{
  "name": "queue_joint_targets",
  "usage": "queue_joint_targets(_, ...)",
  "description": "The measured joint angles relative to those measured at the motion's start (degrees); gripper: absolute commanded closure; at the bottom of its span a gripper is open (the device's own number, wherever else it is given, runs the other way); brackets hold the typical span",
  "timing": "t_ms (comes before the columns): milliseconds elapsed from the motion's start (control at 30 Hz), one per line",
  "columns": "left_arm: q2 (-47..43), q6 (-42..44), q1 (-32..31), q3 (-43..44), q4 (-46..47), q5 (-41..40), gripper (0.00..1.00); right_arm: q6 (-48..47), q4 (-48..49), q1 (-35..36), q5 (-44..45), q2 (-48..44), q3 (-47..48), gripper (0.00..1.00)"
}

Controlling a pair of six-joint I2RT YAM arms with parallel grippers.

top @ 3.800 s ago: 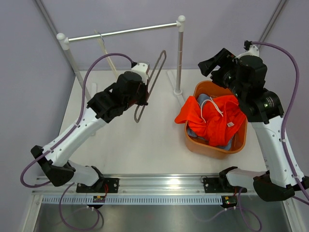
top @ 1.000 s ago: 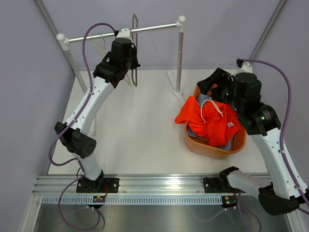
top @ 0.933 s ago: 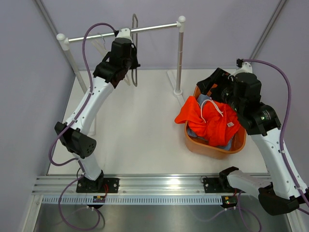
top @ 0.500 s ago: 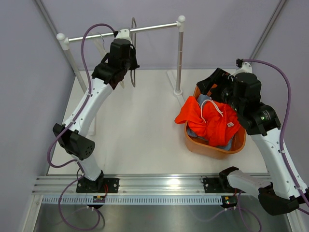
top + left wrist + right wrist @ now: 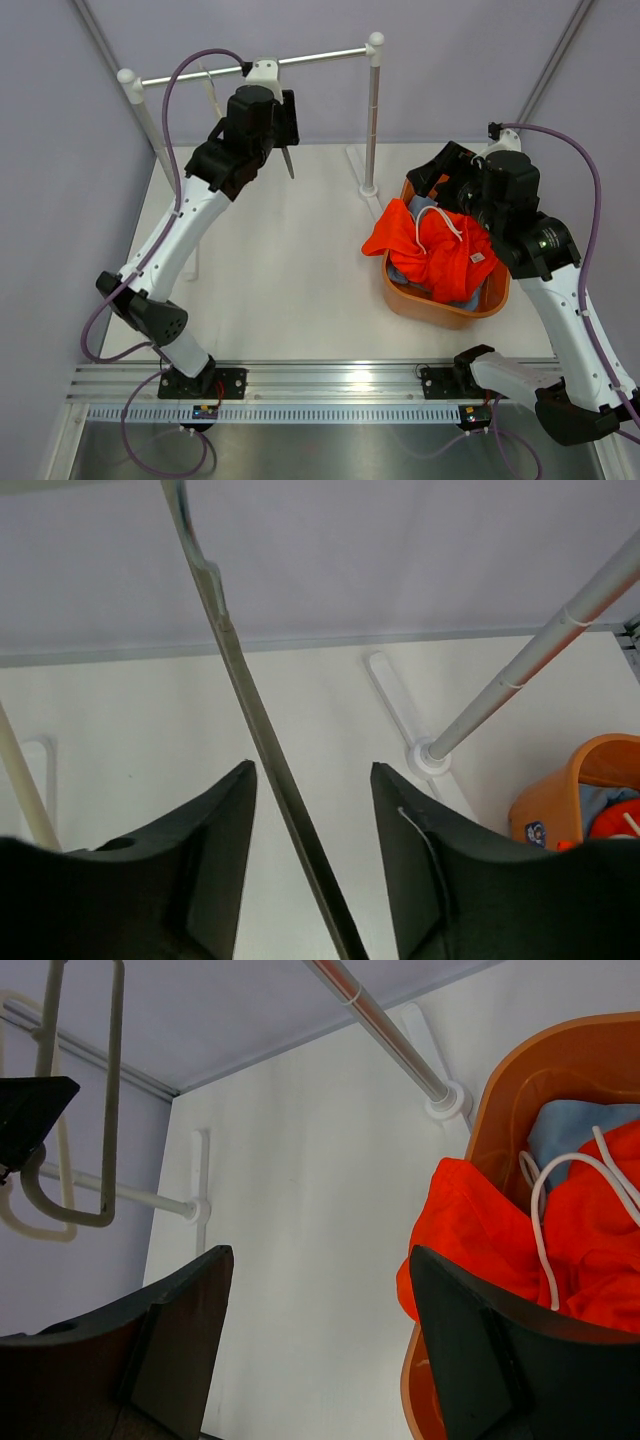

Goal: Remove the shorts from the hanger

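The flat white worktop (image 5: 290, 290) carries an oval orange plastic basin (image 5: 432, 311) on its right half. Just left of the basin, the round white foot of the clothes rack's right post (image 5: 368, 189) stands on the surface. The left post's long white foot (image 5: 200, 1165) lies near the left edge. A ribbed aluminium rail (image 5: 330, 378) runs across the near edge.

This is a robotics lab test cell, not a home. Plain lilac-grey panels (image 5: 470, 60) wall in a bare white worktop (image 5: 290, 290). A left arm (image 5: 185, 232) and a right arm (image 5: 560, 290) are bolted to a metal rail (image 5: 330, 376) along the near edge, trailing purple cables (image 5: 597, 205). A small clothes rack (image 5: 372, 110) stands at the far edge and an orange tub (image 5: 440, 312) near the right edge.
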Motion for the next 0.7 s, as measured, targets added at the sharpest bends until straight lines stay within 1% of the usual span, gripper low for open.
queue_joint_targets(33,-0.6,0.6,-0.9,0.0,0.1,-1.0,0.39,0.0,0.0,0.0,0.0,0.0,0.0,0.18)
queue_joint_targets(67,-1.2,1.1,-1.7,0.0,0.1,-2.3,0.33,0.0,0.0,0.0,0.0,0.0,0.0,0.17)
queue_joint_targets(133,-2.4,2.4,-3.6,0.0,0.0,-5.2,0.27,-0.2,0.0,0.0,0.0,0.0,0.0,0.16)
queue_joint_targets(167,-2.8,2.7,-4.5,0.0,0.0,-6.6,0.04,-0.2,0.0,0.0,0.1,0.0,0.0,0.13)
queue_joint_targets(200,-3.3,3.6,-5.5,0.0,-0.2,-8.5,0.01,-0.3,0.0,0.0,0.1,-0.1,0.0,0.11)
queue_joint_targets(267,-4.2,4.2,-7.4,0.0,-0.4,-12.1,0.01,-0.7,0.2,0.0,0.0,-0.5,-0.2,0.08)
queue_joint_targets(333,-5.2,4.9,-9.4,0.0,-0.9,-15.3,0.01,-1.1,0.4,0.0,0.0,-1.2,-0.7,0.00)
queue_joint_targets(467,-9.2,6.4,-14.2,-2.5,-0.8,-20.8,0.01,-2.4,1.7,0.0,0.1,-4.1,-2.5,0.01)
queue_joint_targets(567,-13.0,6.3,-17.5,-4.2,-1.3,-22.0,0.01,-3.4,1.7,0.0,0.4,-6.3,-3.0,0.01)
queue_joint_targets(700,-19.1,5.3,-19.7,-9.0,-1.8,-23.1,0.01,-4.7,2.6,0.0,0.8,-8.2,-3.3,0.00)
